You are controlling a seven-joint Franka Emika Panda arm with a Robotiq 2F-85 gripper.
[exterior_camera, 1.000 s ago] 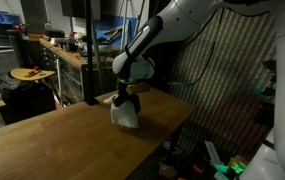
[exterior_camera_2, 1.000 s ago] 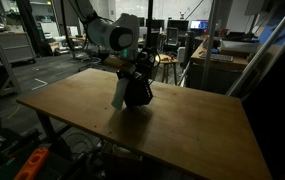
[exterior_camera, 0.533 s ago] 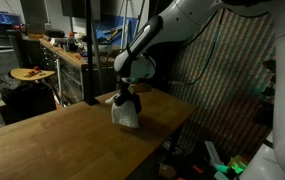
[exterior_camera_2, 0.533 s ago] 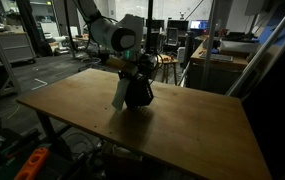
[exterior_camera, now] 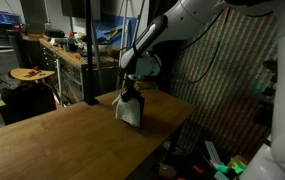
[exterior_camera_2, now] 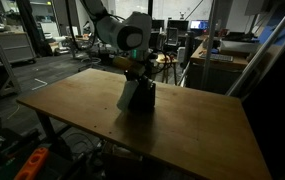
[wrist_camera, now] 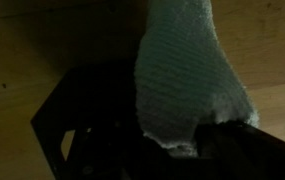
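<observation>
My gripper [exterior_camera: 132, 92] is shut on a pale knitted cloth [exterior_camera: 130, 111] that hangs down onto the wooden table [exterior_camera: 62, 135]. In an exterior view a black boxy object is beside the cloth, under the gripper. In the wrist view the cloth [wrist_camera: 182, 80] fills the middle. The black object lies to its left. The dark jaws [wrist_camera: 197, 150] pinch the cloth's near end at the bottom of the picture.
The table's far edge lies close behind the gripper. A round side table [exterior_camera: 30, 74] and a long workbench [exterior_camera: 67, 50] stand beyond it. A patterned curtain [exterior_camera: 222, 70] hangs past the table. Desks with screens [exterior_camera_2: 197, 45] fill the background.
The gripper has moved sideways with the cloth, toward the table's far corner. The cloth still hangs from the gripper.
</observation>
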